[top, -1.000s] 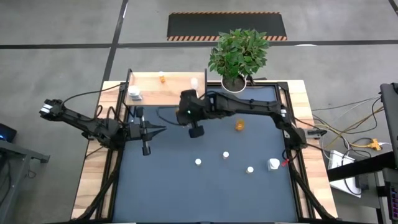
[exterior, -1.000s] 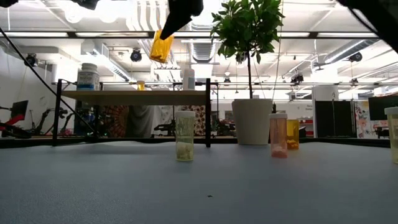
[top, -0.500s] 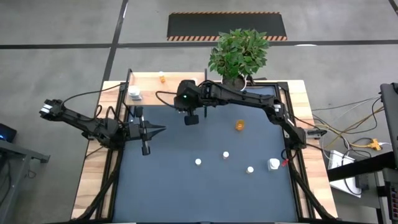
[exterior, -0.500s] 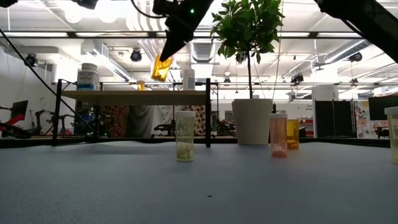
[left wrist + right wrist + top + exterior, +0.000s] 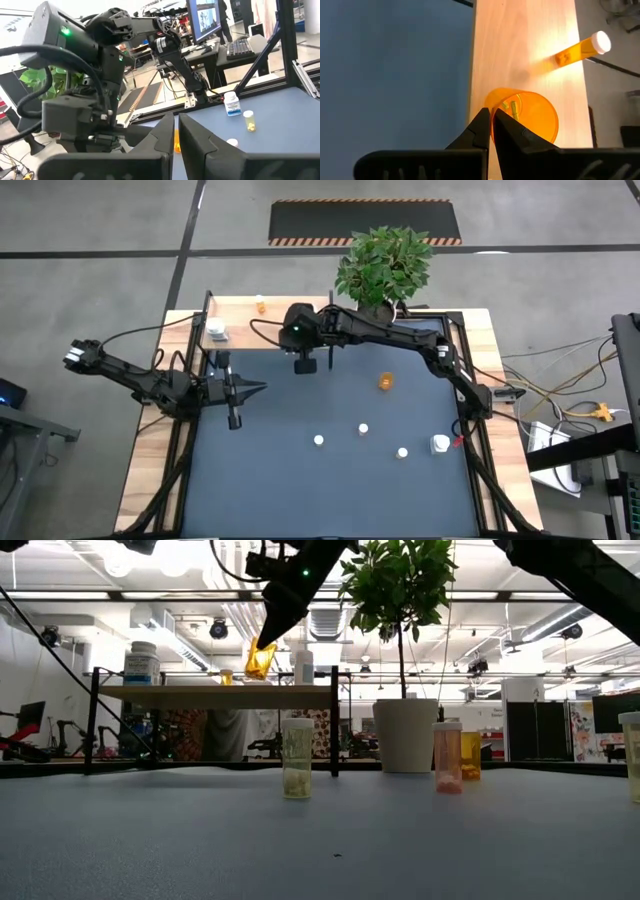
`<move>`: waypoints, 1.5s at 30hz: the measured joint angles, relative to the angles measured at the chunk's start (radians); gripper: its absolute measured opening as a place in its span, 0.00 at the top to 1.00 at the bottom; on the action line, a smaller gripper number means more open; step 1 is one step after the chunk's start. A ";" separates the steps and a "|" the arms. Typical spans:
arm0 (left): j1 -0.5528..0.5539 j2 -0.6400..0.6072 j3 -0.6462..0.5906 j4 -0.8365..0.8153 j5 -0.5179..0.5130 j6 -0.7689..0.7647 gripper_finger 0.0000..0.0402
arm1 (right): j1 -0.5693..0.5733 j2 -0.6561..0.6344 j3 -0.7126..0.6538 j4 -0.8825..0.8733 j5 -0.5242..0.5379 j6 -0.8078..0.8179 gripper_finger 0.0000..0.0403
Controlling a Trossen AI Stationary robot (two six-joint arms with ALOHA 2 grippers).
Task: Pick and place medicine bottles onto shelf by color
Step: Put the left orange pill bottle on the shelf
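Held bottle: translucent orange bottle [image 5: 527, 117] clamped in right gripper [image 5: 268, 638]; long axis tilted in low view, bottom end lower and toward shelf's left, sitting just above the board. Right wrist view looks down its round base w/ a few pills inside.
Right gripper: over the shelf [image 5: 245, 327] near its front edge, about mid-length; fingers closed tight on the orange bottle.
Left gripper [image 5: 258, 388]: hangs over table's left side, near front of shelf, pointing toward centre; fingers nearly together, nothing between them.
On shelf: small orange bottle w/ pale cap [image 5: 261, 305] upright at the back edge; white bottle w/ blue label [image 5: 216, 332] at left end; slim white bottle [image 5: 303, 667] toward right end.
On table: orange bottle [image 5: 385, 381] right of centre; three pale-capped bottles [image 5: 362, 428] in a loose row toward the front; larger white bottle [image 5: 440, 444] near right edge. All upright, well apart.
Surface: dark blue matte tabletop [image 5: 300, 480], lightly speckled, w/ pale wood side strips and black frame.
Shelf build: flat light-wood board, visible grain, thin black metal legs.
Plant: leafy green plant [image 5: 384, 265] in white tapered pot at back edge, just right of shelf.
Room: grey concrete floor, black mat w/ striped border behind table; open workshop w/ ceiling lights, monitors, desks.
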 joint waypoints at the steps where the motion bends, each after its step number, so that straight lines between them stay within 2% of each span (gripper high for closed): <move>1: 0.000 0.000 0.000 0.000 0.000 0.000 0.98 | 0.000 0.001 0.000 0.002 0.000 0.000 0.98; 45: 0.000 -0.001 0.000 0.000 0.000 0.000 0.98 | -0.007 0.013 -0.003 0.007 0.001 -0.046 0.97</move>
